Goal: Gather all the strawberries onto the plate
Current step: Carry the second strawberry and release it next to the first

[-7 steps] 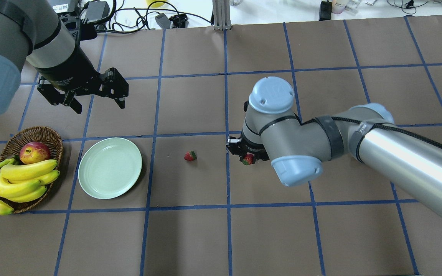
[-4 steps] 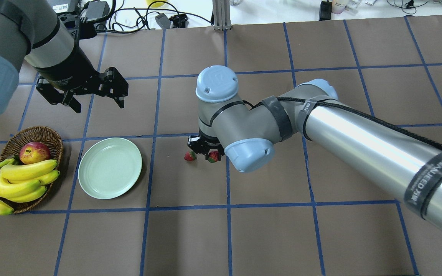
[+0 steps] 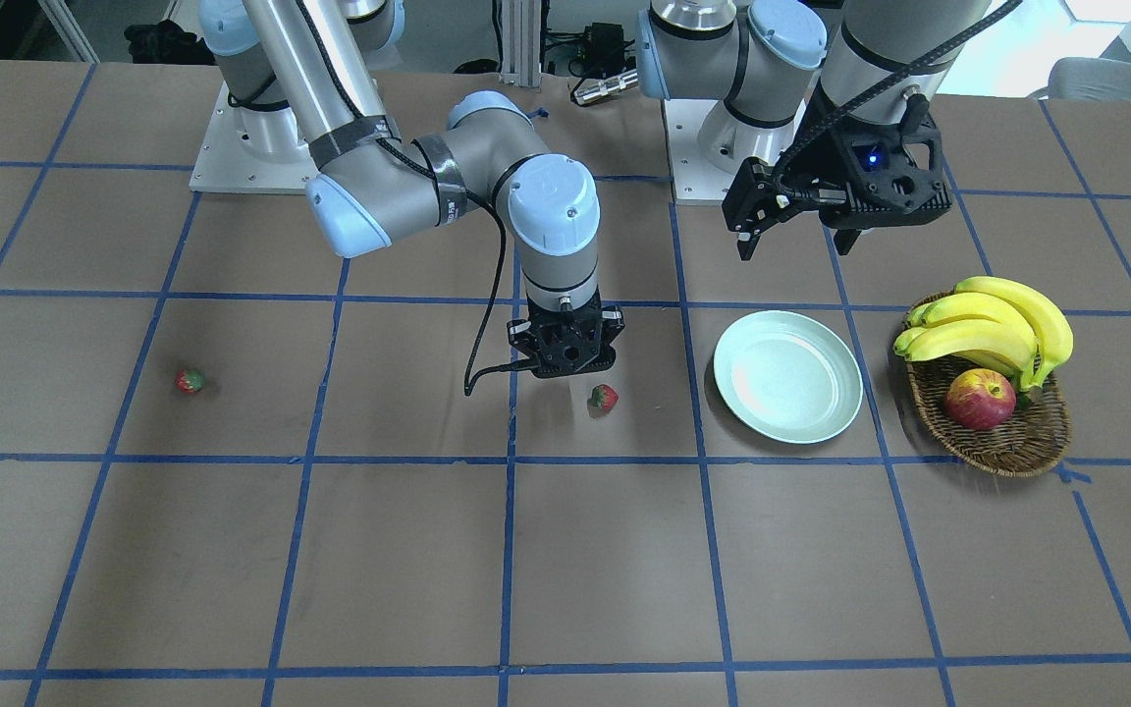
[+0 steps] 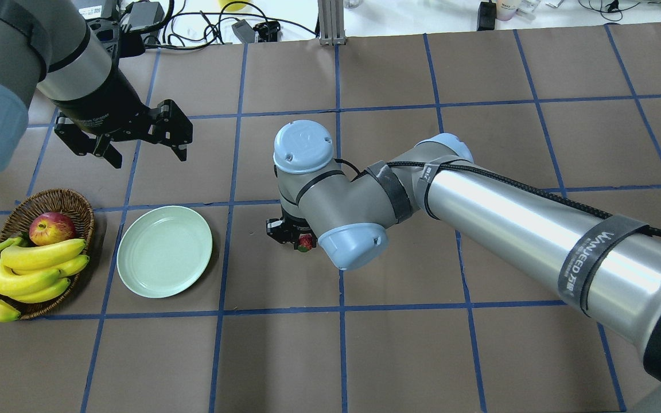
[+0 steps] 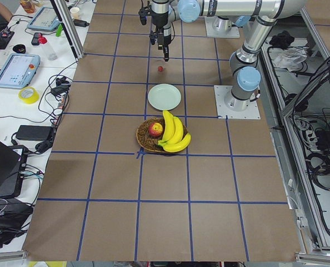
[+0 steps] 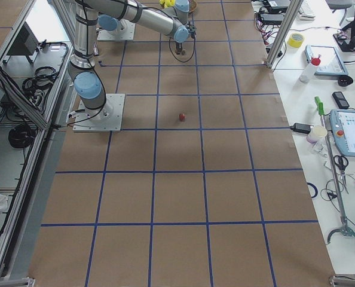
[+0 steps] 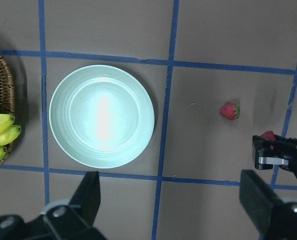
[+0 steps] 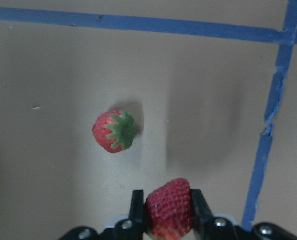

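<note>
Small red strawberry (image 8: 113, 131), green leafy cap

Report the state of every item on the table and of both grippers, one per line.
Right gripper: shut on a small red strawberry.
Left gripper: open, empty.
Round pale mint plate: empty.
Second strawberry: lying loose beside the right gripper.
Third strawberry: lying loose, far from the plate.
Brown wicker basket: holds a red-yellow apple and yellow bananas.

Open tabletop (image 4: 250, 275) between my right claw (image 8: 167, 196), gripped strawberry (image 8: 169, 210) in it, and the plate (image 4: 164, 252), loose strawberry (image 8: 114, 131) lying low in that lane, plate open from above, my left claw (image 4: 150, 160) raised beyond its far rim, basket (image 4: 85, 213) near its outer edge.
</note>
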Available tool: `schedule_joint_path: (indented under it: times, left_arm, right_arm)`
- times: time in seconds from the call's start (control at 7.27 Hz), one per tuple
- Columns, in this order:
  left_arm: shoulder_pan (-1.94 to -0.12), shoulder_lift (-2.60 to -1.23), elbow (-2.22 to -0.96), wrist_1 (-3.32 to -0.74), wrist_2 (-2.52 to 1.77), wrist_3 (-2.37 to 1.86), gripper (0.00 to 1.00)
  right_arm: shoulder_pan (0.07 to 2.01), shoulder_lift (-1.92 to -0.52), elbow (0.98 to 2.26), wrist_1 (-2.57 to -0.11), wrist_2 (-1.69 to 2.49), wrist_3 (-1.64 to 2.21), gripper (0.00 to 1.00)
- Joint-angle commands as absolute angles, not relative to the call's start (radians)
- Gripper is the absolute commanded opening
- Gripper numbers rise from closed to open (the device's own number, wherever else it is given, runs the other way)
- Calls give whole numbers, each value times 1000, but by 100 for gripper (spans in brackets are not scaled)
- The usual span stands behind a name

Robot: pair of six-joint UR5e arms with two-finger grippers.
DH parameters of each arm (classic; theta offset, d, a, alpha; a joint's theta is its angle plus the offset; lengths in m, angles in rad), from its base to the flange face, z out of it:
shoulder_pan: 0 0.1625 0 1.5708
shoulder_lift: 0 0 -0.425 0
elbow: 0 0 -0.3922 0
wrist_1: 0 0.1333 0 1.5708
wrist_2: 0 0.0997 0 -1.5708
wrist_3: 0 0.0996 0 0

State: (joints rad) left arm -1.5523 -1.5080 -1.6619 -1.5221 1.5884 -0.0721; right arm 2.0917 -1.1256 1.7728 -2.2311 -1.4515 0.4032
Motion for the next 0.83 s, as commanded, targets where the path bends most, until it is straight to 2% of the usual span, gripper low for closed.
schedule_joint_path:
  times: [0.0,0.41,0.69]
  left_arm:
    - [-1554,-1508,-1664,-1522,1586,-72,100]
    - [-1554,-1497,-1669,-1551,1591,-78,100]
    - [-1554,-1494,-1669,-1551,1578,-78,100]
  right_arm:
    - [2092,-1108,1801,-2299,-1453,399,99]
    - [2076,-1149,1833,-2321,-1468,381,100]
    - [1922,-1256,1838,-2269,-1476,324,100]
